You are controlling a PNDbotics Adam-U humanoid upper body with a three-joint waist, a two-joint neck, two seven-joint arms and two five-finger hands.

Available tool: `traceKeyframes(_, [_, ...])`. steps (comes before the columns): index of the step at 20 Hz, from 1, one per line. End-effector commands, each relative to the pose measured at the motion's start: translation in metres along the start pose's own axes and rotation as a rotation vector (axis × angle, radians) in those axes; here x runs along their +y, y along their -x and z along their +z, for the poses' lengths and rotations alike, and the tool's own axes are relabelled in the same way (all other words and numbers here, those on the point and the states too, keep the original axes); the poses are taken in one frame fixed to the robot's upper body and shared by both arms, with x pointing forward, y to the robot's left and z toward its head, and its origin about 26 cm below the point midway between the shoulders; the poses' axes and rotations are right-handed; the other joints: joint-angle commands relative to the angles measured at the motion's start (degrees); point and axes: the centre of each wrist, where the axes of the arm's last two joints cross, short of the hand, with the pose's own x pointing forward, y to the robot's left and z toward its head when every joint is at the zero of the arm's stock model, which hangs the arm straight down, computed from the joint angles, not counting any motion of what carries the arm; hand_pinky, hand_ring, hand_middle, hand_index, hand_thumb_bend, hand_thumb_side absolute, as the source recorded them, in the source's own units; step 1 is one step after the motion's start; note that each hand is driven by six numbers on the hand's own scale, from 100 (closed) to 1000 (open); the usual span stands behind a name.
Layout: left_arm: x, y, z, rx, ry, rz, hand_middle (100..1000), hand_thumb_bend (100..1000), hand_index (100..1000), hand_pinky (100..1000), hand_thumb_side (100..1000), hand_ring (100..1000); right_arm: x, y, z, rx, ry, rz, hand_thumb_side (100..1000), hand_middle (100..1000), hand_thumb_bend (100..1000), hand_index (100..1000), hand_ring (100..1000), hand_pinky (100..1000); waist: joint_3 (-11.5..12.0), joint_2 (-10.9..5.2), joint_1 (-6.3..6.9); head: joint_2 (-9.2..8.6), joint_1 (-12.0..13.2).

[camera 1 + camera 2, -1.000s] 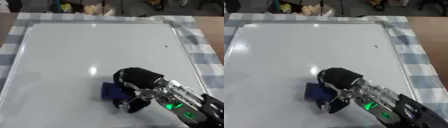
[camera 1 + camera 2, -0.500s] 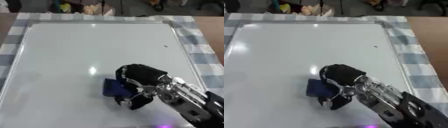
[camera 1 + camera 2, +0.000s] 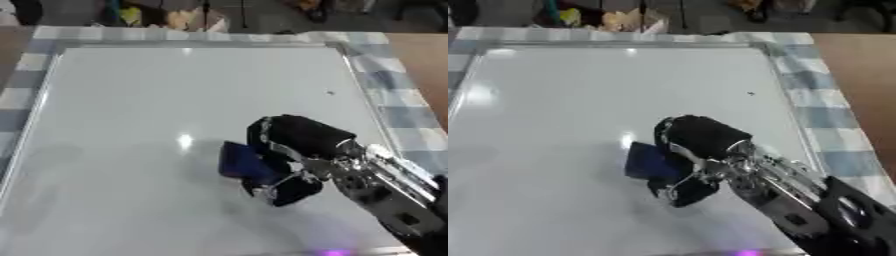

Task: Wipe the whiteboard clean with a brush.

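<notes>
Right hand (image 3: 297,142) and blue brush (image 3: 245,162) shifted slightly up the whiteboard (image 3: 131,110), fingers (image 3: 293,190) curled around brush

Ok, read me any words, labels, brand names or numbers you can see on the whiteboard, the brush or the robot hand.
None can be read.
Flat white whiteboard: no writing, only one small dark speck.
Dark blue block-shaped brush, held in the black right hand: no label shows.
Blue and white checked cloth under the board: pattern only.
Clutter beyond the far edge: too blurred to read.
</notes>
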Motion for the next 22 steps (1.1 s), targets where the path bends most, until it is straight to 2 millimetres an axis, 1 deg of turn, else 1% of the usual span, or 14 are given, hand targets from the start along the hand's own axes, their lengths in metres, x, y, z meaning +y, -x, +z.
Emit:
traceKeyframes(1, [0.002,-0.005,-0.005,-0.024,0.017,-0.011,553,139,730,406,984,582,-0.015,0.011,0.01,0.048,0.045,0.004,280,512,100,100,771,615,0.07,-1.3,0.23,-0.95,-0.07])
traceKeyframes(14, [0.0,-0.005,-0.005,-0.025,0.024,-0.005,553,136,730,404,984,582,-0.047,0.041,0.025,0.203,0.146,-0.045,291,501,100,100,767,618,0.52,-1.19,0.52,-1.35,-0.31])
traceKeyframes(18, [0.0,-0.005,-0.004,-0.023,0.025,-0.004,553,136,729,403,984,582,-0.055,0.056,0.026,0.27,0.158,-0.044,293,507,100,100,764,620,0.8,-1.16,0.49,-1.41,-0.53])
traceKeyframes(22, [-0.001,-0.005,-0.004,-0.02,0.028,-0.002,553,136,729,402,985,582,-0.057,0.073,0.023,0.34,0.156,-0.04,291,508,100,100,761,619,1.09,-1.09,0.42,-1.6,-0.91])
